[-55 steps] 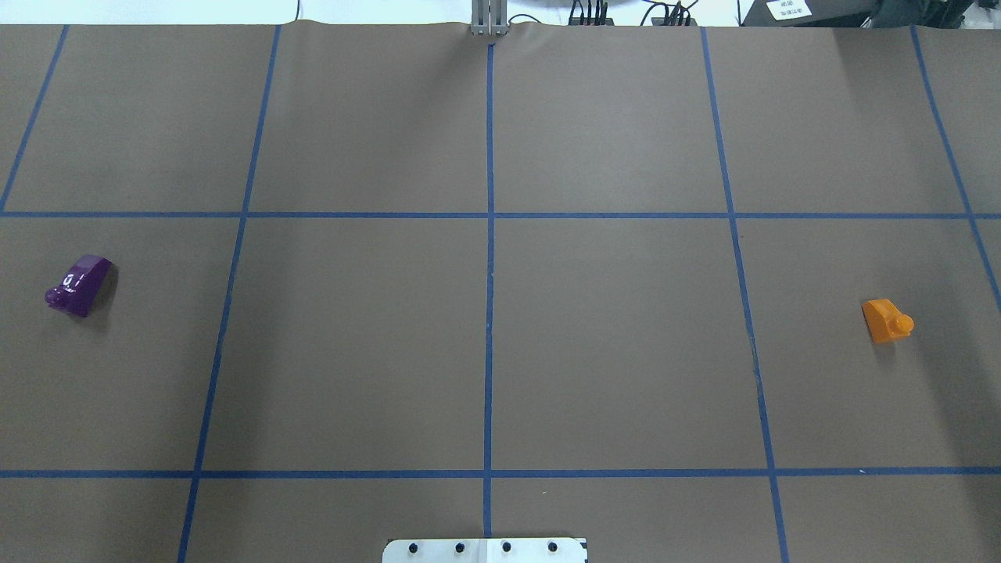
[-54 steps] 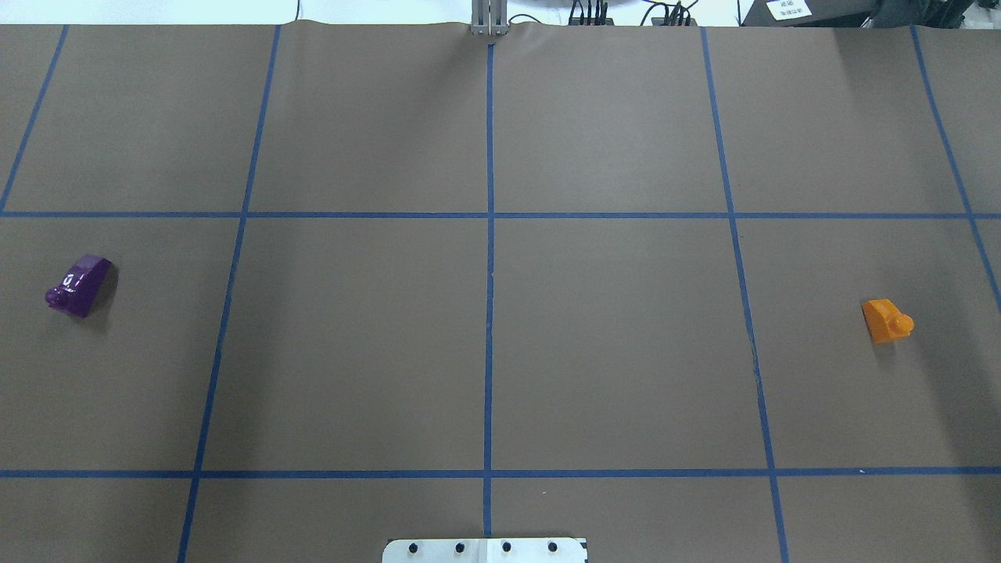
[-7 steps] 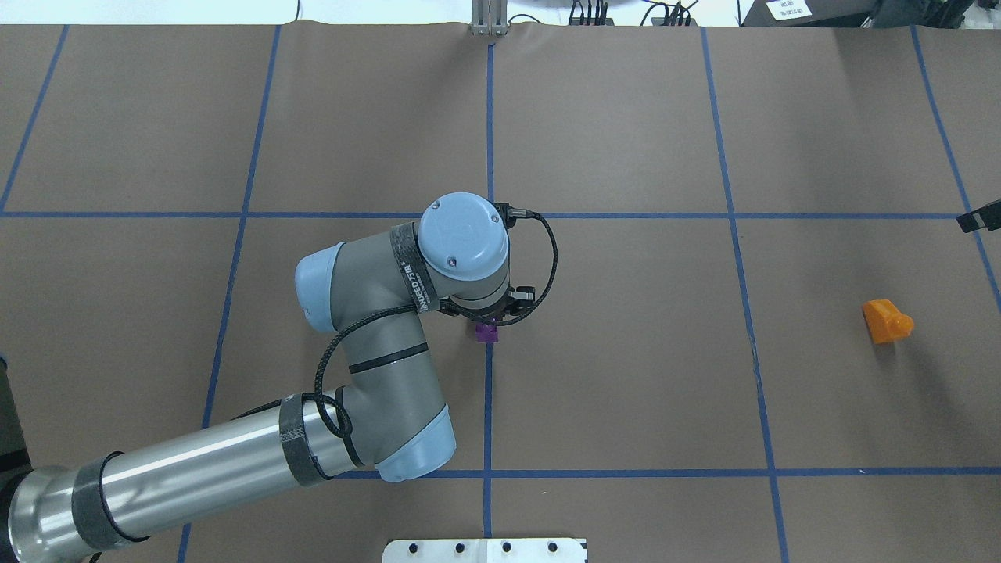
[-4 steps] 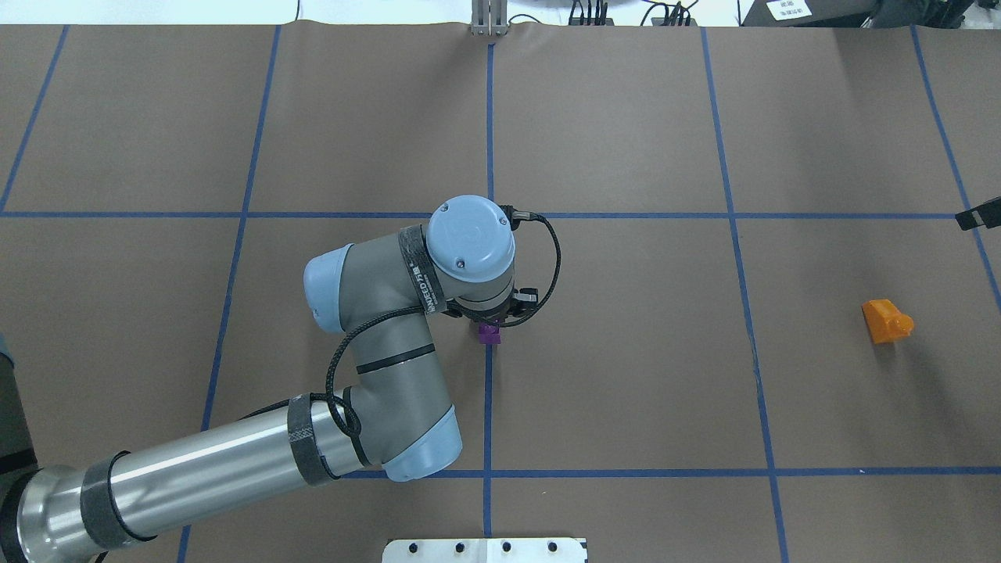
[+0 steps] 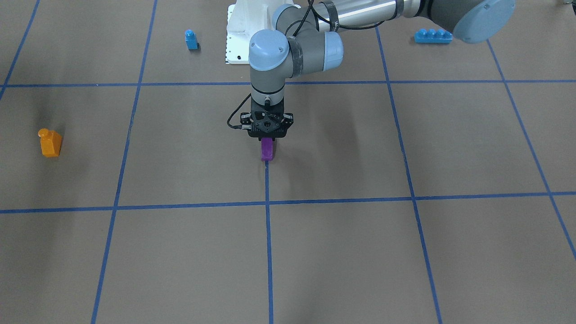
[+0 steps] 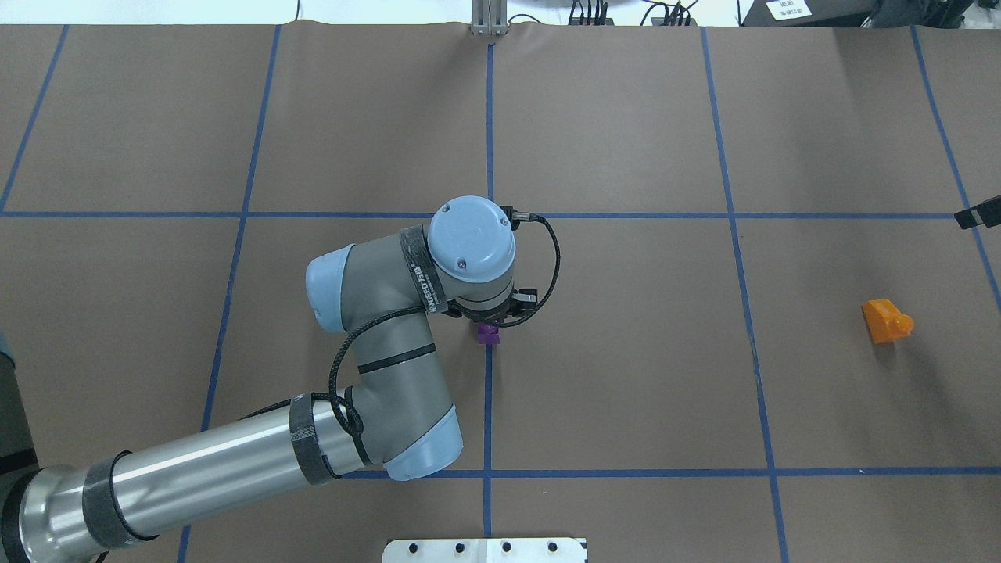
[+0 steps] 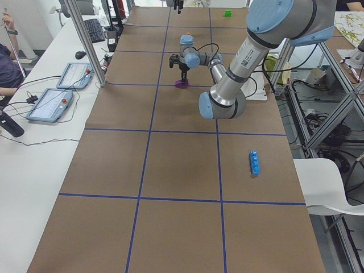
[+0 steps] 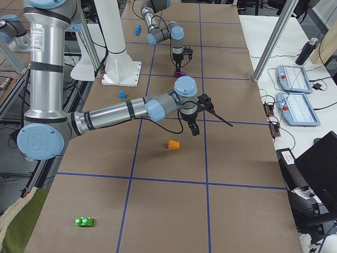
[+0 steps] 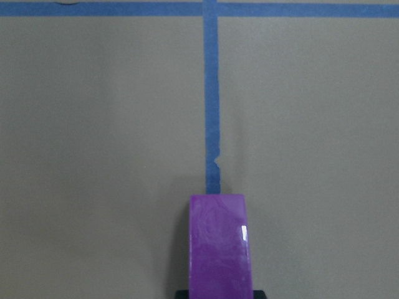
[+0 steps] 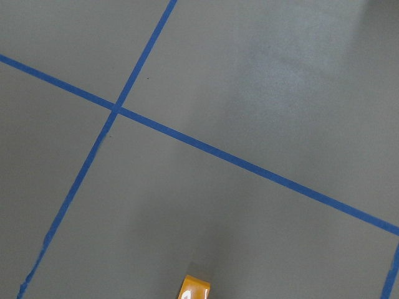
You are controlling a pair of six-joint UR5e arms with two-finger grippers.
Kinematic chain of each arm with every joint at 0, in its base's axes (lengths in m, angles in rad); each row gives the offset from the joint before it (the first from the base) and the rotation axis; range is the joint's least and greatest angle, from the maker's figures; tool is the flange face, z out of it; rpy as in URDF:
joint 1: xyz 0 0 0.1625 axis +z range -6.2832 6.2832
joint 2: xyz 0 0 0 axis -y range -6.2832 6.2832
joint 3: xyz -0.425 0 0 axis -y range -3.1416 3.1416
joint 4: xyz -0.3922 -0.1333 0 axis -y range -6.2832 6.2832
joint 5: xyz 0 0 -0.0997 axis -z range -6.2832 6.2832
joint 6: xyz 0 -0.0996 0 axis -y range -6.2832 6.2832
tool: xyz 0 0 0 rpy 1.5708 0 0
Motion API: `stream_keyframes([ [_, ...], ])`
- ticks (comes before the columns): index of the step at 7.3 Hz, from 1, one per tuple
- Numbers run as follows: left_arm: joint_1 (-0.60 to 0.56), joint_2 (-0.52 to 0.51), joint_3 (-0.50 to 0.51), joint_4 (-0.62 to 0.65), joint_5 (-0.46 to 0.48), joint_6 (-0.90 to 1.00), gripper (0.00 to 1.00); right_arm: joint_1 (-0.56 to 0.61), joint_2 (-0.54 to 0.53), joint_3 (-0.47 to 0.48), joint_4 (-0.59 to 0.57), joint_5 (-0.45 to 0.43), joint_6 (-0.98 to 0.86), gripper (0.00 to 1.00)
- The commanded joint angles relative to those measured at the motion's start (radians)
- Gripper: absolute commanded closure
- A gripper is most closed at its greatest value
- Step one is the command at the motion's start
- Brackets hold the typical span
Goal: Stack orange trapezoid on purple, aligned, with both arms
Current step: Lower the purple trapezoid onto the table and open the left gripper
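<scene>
The purple (image 6: 488,334) was in the middle of the overhead view, at the blue line, not far left as before. The left gripper (image 5: 267,143) pinched it in its jaws. The orange trapezoid (image 6: 886,320) stayed at the right on the worktop (image 6: 626,375). The right gripper (image 8: 200,120) hung near it. Its jaws stood wide open.

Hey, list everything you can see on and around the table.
purple block: one, dark purple, table centre
orange trapezoid: one, orange, loose on robot's right side
small blue block: one, blue, beside robot's base
long blue brick: one, blue, robot's left of base
green block: one, green, far right end
tablets: two, grey, operators' side bench
table: one, brown, blue tape grid
left arm: one, grey, reaching centre
left gripper: one, black, shut on purple block
right arm: one, grey, near orange trapezoid
</scene>
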State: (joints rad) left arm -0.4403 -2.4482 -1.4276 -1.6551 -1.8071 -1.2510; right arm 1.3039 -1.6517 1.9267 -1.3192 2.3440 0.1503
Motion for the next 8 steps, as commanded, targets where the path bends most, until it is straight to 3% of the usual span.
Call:
stream_keyframes([
  [1, 0.0, 0.001, 0.003, 0.0, 0.0, 0.001, 0.97, 0.0, 0.006, 0.0, 0.0, 0.0, 0.005, 0.0],
  [4, 0.008, 0.001, 0.003, 0.0, 0.0, 0.002, 0.62, 0.0, 0.006, 0.0, 0.0, -0.003, 0.005, 0.0],
  [6, 0.011, 0.001, 0.003, 0.0, 0.0, 0.002, 0.32, 0.0, 0.006, 0.0, 0.0, -0.003, 0.003, 0.0],
  [7, 0.011, 0.001, 0.003, 0.0, 0.0, 0.002, 0.12, 0.0, 0.006, -0.002, 0.0, -0.005, 0.003, 0.0],
  [8, 0.011, 0.003, 0.003, -0.002, 0.002, 0.004, 0.01, 0.0, 0.006, -0.002, 0.0, -0.005, 0.003, 0.0],
])
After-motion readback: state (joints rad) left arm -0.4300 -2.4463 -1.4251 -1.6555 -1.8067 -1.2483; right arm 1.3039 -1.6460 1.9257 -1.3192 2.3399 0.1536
